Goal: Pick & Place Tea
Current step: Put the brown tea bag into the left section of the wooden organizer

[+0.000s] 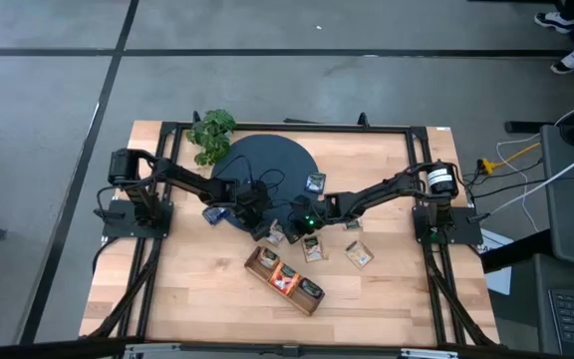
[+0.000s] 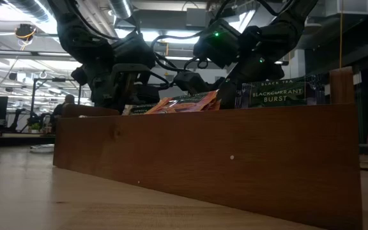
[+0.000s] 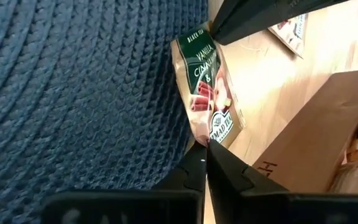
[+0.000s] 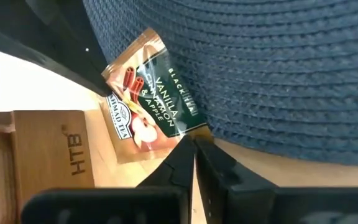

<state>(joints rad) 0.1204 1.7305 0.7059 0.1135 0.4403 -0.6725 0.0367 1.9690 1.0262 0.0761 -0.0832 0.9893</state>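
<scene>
Pinched at one corner by the left gripper [image 3: 205, 148], fingers pressed together on it: a beige-green vanilla, cinnamon and apple sachet [image 3: 207, 93], lying half on the woven dark round mat [image 3: 79, 93], half on the bare wooden table [image 3: 272, 81]. Gripped at the opposite corner by the right gripper [image 4: 194, 144], its fingertips also closed tight on the packet's edge. Both grippers tip to tip in the high view, just below the middle of the frame, at the lower rim of the mat.

On the mat towards its right side, one more sachet [image 1: 315, 182]; at its lower-left rim, a blue sachet [image 1: 217, 212]. On the table below and right of the grippers, a few loose sachets, among them one at [image 1: 313, 249] and one at [image 1: 359, 255].

Lower centre of the high view: the long wooden tray [image 1: 257, 262], lying diagonally, with packets inside. In the low view, its wall filling the foreground, with an orange sachet [image 2: 190, 102] and a Blackcurrant Burst sachet [image 2: 276, 94] standing up behind it.

Upper left of the mat: a leafy green plant [image 1: 212, 133].
</scene>
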